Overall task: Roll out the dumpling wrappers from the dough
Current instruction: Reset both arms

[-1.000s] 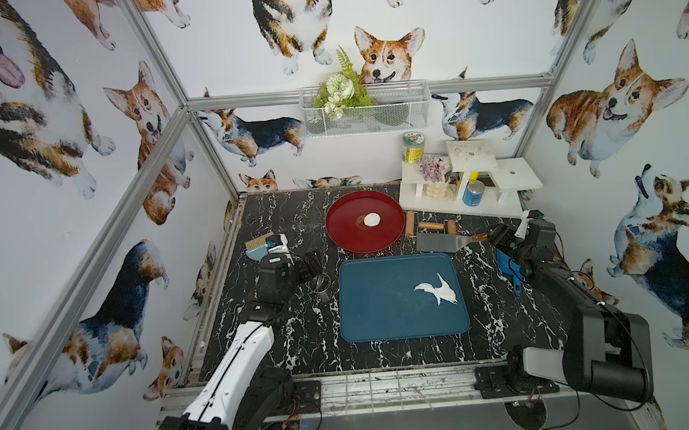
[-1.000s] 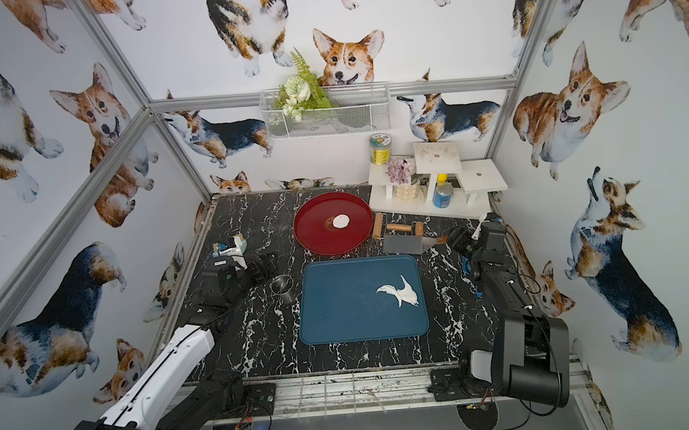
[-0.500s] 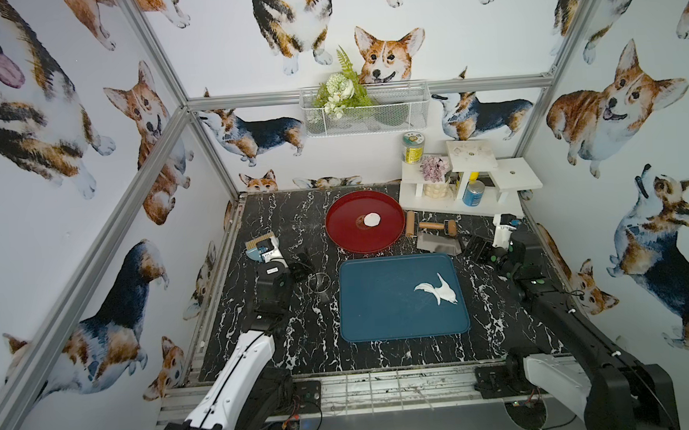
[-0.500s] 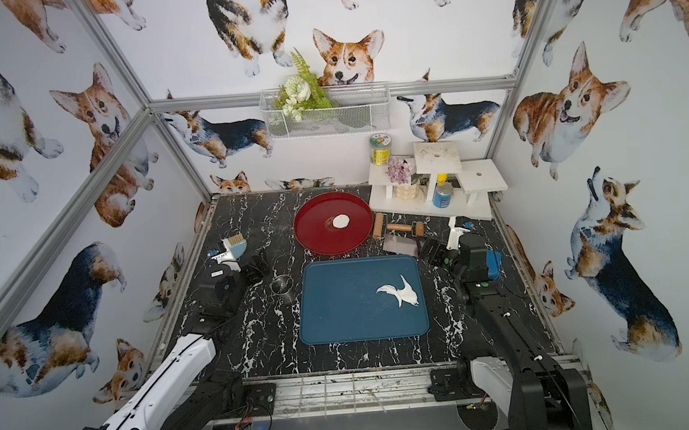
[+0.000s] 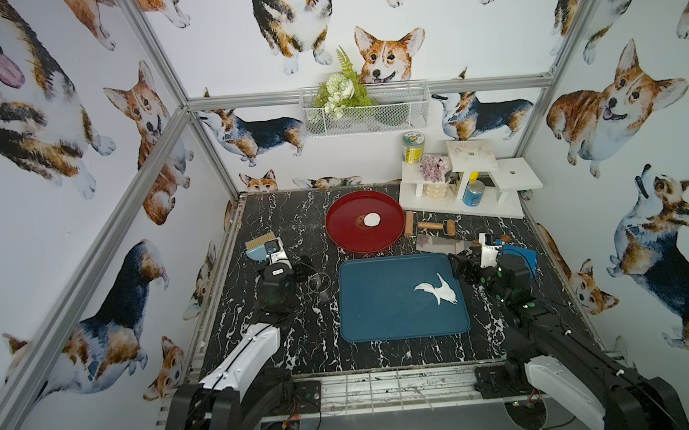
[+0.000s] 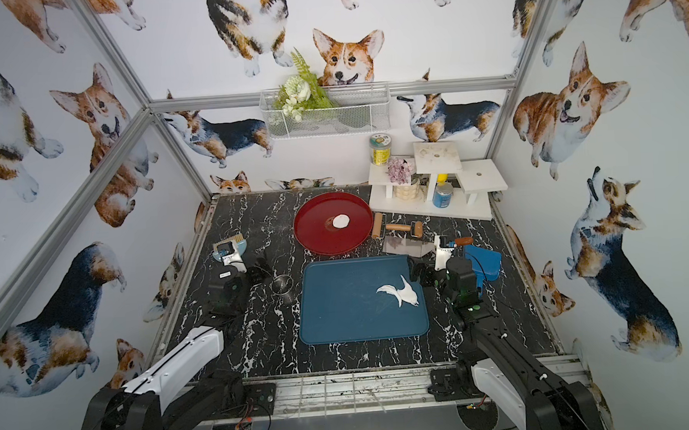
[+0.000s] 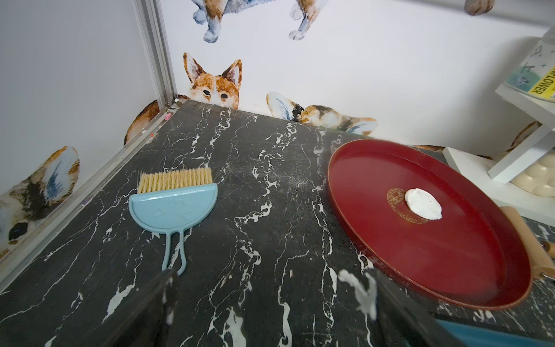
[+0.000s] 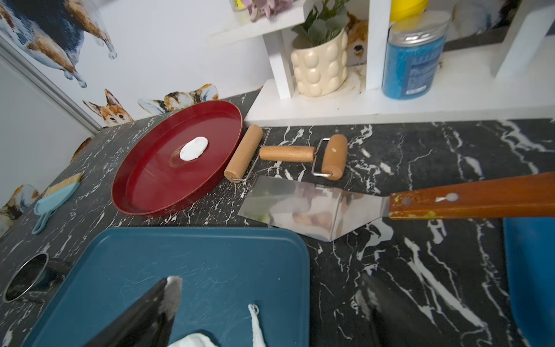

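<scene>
**Dough** (image 5: 440,292), a ragged, flattened white scrap with thin tails, lies on the right part of the blue tray (image 5: 380,307), which sits at the middle of the black marble table (image 5: 295,226). Both top views show it there.

**Right gripper** (image 5: 461,268) stands over the far right edge of the tray with its jaws spread wide and nothing between them. The nearest tail of the dough ends just beside it, toward the tray's middle. In the right wrist view, that tail and part of the scrap's body show between the two fingers (image 8: 172,290). The tip of one finger carries a white smear. Neither finger touches the dough.

**Left gripper** (image 5: 305,266) is off the tray's left side, well apart from the dough, also wide open and empty. A metal ring cutter (image 5: 319,283) rests on the table between it and the tray.

**Dumpling wrapper** (image 5: 372,220), one small round white disc, lies flat near the centre of the red plate (image 5: 348,240), beyond the tray's far edge and apart from both grippers.

**Other tools.** A wooden roller (image 8: 286,153) lies just beside the plate's right rim, and a steel spatula with a wooden handle (image 8: 294,204) lies between the roller and the tray. A light blue brush (image 7: 174,207) lies at the table's far left.
</scene>
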Robot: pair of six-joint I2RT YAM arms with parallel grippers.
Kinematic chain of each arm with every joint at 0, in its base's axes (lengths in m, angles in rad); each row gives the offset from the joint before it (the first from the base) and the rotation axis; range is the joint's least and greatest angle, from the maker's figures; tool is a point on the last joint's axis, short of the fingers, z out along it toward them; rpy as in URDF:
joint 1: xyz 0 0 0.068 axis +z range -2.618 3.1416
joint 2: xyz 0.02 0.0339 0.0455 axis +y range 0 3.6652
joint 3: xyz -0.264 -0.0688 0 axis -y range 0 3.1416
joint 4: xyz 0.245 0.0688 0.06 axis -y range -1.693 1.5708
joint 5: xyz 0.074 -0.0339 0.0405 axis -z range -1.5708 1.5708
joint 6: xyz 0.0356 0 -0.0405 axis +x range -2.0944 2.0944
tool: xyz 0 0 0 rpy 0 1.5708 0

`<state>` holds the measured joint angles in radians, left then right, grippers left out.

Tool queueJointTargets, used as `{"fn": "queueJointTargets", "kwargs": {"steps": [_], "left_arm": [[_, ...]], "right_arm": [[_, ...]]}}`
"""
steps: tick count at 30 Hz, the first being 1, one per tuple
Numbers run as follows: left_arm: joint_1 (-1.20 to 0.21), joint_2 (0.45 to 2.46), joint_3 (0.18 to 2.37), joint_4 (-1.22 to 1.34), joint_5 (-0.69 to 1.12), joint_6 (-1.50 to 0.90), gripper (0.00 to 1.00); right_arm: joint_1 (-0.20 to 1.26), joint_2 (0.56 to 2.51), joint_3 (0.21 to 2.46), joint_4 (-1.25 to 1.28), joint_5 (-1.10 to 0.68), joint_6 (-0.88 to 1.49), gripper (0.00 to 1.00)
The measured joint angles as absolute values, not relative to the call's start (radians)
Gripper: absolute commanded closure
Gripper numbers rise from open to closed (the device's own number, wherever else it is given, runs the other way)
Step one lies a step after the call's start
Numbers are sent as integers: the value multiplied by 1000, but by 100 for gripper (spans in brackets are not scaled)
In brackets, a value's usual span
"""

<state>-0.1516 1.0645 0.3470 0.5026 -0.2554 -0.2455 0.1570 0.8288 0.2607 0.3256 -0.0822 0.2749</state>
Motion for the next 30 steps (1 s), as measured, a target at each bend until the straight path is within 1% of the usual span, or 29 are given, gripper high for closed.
{"fn": "queueJointTargets", "kwargs": {"steps": [5, 9, 11, 17, 19, 26, 30], "left_arm": [[-144, 1139, 357, 578, -262, -175, 0], [-109, 1227, 351, 665, -264, -106, 0], [-94, 1273, 348, 700, -264, -75, 0], [-47, 1486, 262, 971, -240, -34, 0], [-40, 1546, 254, 1042, -221, -28, 0], [-39, 1564, 260, 1151, -195, -22, 0], [-39, 1564, 260, 1166, -186, -21, 0]], "right_arm": [[158, 767, 192, 455, -16, 198, 0], [151, 768, 171, 528, 52, 147, 0], [133, 784, 168, 561, 66, 140, 0], [18, 837, 105, 688, 70, 178, 0], [6, 857, 98, 731, 71, 182, 0], [-14, 1021, 87, 890, 71, 144, 0], [-28, 1183, 83, 1011, 66, 115, 0]]}}
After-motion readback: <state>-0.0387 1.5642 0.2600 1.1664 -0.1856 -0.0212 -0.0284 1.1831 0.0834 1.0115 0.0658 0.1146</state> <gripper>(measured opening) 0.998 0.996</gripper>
